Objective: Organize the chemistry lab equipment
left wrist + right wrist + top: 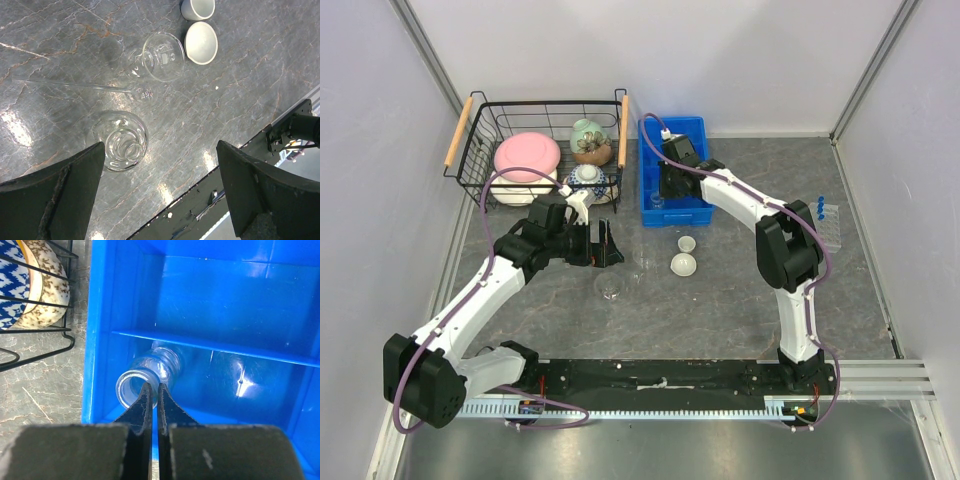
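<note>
Table: You are looking down on a grey marbled table [720,310], with both arm bases at 6 o'clock.
Basket: A black wire basket [550,103] with wooden handles sits at 11 o'clock. It holds pink, speckled and blue-and-white crockery [526,155].
Bin: A blue bin [692,128] with dividers stands at 12 o'clock, just beside the basket.
Left gripper: Your left gripper [160,147] hangs over the middle of the table, fingers spread wide with nothing between them.
Right gripper: Your right gripper [154,390] reaches into the bin. Its fingers are drawn almost together, pinching the glass lip of the flask in the bin [150,372].
Flask in the bin: It is clear and tilted, in the compartment nearest the arms, with its mouth toward the bin's 9 o'clock wall.
Tube rack: Clear tubes with blue caps [825,222] sit at 3 o'clock, well apart from the other objects but right beside your right arm.
Upright flask: An upright flask [120,142] stands on the table under your left gripper, close to one finger.
Tipped flask: A tipped flask [160,57] lies on its side near the dishes.
Dishes: Two white dishes [684,264] sit side by side at the centre, at 6 o'clock from the bin.
Rod: A thin glass rod [70,84] lies flat between the two table flasks.
</note>
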Action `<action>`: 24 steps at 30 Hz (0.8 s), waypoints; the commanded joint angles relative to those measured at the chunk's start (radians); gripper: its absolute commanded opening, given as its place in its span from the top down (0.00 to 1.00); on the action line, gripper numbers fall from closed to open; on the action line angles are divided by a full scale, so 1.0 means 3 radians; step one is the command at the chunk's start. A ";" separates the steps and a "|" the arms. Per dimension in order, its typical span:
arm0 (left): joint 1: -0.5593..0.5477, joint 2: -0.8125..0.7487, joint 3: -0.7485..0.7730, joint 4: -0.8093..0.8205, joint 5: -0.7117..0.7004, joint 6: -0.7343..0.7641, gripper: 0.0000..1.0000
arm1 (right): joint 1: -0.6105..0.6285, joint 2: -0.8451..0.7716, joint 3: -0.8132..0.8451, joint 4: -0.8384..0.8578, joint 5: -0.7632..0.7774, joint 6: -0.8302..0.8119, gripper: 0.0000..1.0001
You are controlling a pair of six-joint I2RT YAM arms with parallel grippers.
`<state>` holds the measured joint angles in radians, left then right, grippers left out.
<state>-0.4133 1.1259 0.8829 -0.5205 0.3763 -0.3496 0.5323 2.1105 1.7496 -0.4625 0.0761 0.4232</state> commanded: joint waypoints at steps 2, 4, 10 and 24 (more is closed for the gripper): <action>0.0018 0.0015 0.0012 0.0119 0.0090 0.0081 0.01 | -0.0005 -0.0014 -0.0054 0.0136 -0.0034 0.0016 0.94; 0.0018 0.0015 0.0012 0.0119 0.0095 0.0081 0.01 | -0.0005 -0.0020 -0.0049 0.0146 -0.0034 0.0011 0.83; 0.0018 0.0021 0.0012 0.0124 0.0106 0.0081 0.01 | -0.0005 -0.0076 -0.0044 0.0125 -0.0024 0.0000 0.68; 0.0018 0.0005 0.0002 0.0124 0.0131 0.0081 0.01 | 0.0158 -0.0822 -0.0273 -0.0069 0.0309 -0.0158 0.57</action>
<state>-0.4133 1.1324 0.8829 -0.5205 0.3958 -0.3496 0.5484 2.0136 1.7119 -0.4717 0.1146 0.4053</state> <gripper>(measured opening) 0.991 0.428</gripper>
